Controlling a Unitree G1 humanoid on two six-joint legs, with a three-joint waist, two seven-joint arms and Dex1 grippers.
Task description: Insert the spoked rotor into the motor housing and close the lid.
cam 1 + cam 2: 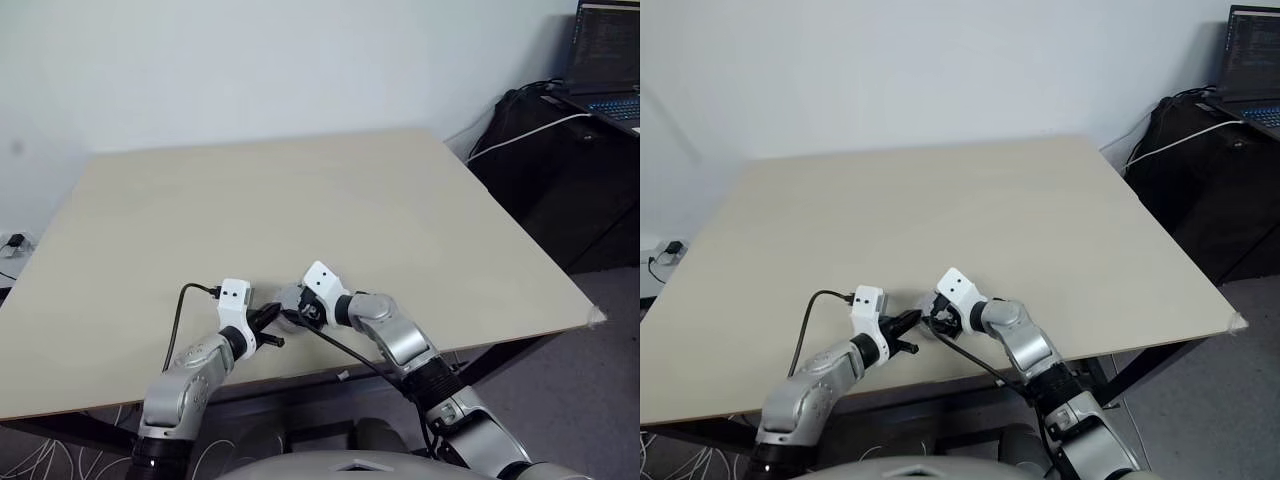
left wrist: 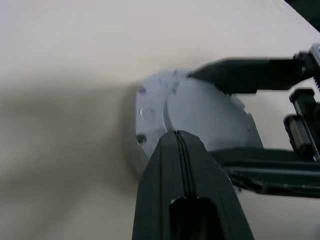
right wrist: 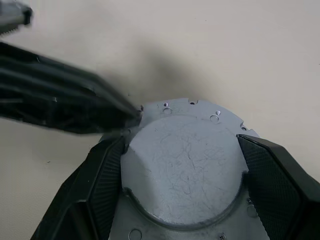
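Near the table (image 1: 420, 200)'s near edge, the right gripper (image 3: 182, 165) clasped the flat-faced round lid (image 3: 185, 155); the left gripper (image 2: 178, 137), pinched together, touched its rim, bare tabletop beyond.

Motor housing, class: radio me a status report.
Right gripper clamps housing on table. Left gripper shut, tip at housing's rim. Rotor, lid: can't tell. Nothing in the way.

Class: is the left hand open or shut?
Shut: the left hand's two black fingers meet along a closed seam, tip against the grey metal disc.
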